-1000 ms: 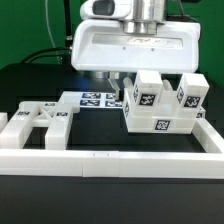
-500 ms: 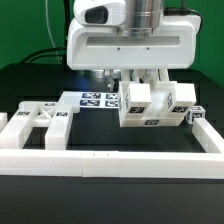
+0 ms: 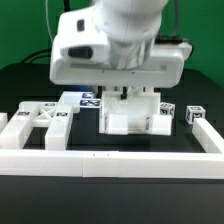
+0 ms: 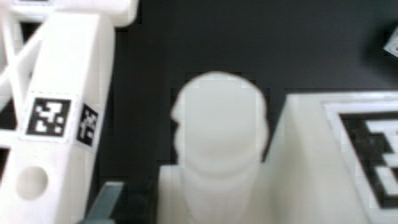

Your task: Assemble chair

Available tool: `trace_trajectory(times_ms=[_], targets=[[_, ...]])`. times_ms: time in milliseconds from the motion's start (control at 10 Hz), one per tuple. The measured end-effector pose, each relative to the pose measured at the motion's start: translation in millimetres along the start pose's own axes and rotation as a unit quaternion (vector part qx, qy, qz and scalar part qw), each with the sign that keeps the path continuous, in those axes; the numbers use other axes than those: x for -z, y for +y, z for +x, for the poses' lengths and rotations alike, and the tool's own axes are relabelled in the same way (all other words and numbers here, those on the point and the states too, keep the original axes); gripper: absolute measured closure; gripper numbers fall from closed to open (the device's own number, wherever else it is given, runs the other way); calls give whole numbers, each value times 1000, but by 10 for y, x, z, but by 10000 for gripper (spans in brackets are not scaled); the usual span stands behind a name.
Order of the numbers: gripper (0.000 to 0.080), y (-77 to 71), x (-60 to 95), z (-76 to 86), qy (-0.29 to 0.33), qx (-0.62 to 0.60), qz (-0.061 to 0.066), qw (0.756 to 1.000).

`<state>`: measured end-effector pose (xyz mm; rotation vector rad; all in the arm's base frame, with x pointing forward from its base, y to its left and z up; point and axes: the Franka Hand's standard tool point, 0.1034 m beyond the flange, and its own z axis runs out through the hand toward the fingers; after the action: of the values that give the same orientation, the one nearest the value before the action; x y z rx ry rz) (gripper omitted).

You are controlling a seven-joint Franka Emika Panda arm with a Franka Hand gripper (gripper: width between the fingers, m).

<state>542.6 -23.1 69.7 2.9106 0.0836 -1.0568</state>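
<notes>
The partly joined chair body (image 3: 128, 118), a blocky white piece with a square tag on its side, hangs under my gripper (image 3: 128, 97) in the middle of the exterior view. The jaws are shut on it and hold it just above the table. A flat chair panel (image 3: 40, 122) with cut-outs and tags lies at the exterior view's left. In the wrist view the held piece shows as a rounded white bar (image 4: 222, 120). One grey fingertip (image 4: 111, 200) shows beside it and the other is hidden. The tagged panel (image 4: 54, 110) lies alongside.
The long white border rail (image 3: 110, 160) runs along the front and up both sides. The marker board (image 3: 92, 99) lies flat behind the panel. A small tagged block (image 3: 193, 114) sits by the rail at the exterior view's right. Another tagged white piece (image 4: 356, 130) shows in the wrist view.
My gripper has swung toward the exterior view's left and turned, carrying the chair body with it. The body's upright tagged posts no longer face the camera.
</notes>
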Motion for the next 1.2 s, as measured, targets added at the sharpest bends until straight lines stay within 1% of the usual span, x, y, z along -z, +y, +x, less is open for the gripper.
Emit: trace_trajectory(times_ms=[100,200,300,400,500,600,700,800,1200], targets=[[465,27,-41,-67,-61,-4,7,998],[465,40,-9,63,-45,-2,3,999],[465,41,11,57,-44,-2,4,999],[465,75,4,87,-44,-7,4,999],[465,91,-43,115,-47,-9,4,999],[240,106,-58,123,-48,-10,4,999],[240,117,-74,134,-48,-11,4,999],[168,114,-90,147,-47,-11,3,999],[151,181,-99,255,-22,2,-3,1000]])
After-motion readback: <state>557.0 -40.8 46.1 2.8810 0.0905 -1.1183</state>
